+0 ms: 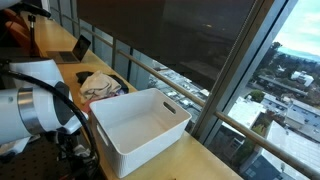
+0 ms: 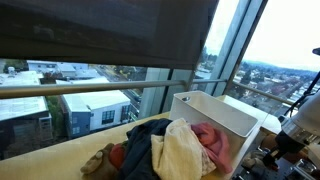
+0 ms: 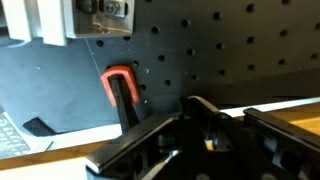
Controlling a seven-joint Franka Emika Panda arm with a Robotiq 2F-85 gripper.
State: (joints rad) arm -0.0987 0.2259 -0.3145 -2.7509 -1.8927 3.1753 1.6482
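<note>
In the wrist view my gripper (image 3: 203, 108) comes in from the bottom edge. Its black fingers stand closed on something greyish. It hangs just over a black perforated board (image 3: 230, 50), next to a red-handled clamp (image 3: 118, 85). In both exterior views the arm (image 1: 35, 110) (image 2: 297, 128) stands beside a white plastic bin (image 1: 140, 125) (image 2: 215, 115). The bin looks empty in an exterior view. A pile of clothes (image 1: 100, 86) (image 2: 170, 150) lies on the wooden counter behind the bin. The gripper itself shows low down at the right in one exterior view.
A laptop (image 1: 76, 47) sits further along the counter. Tall windows with a metal rail (image 1: 180, 85) run along the counter's far side. A grey box (image 3: 75, 20) is mounted on the black board above the clamp.
</note>
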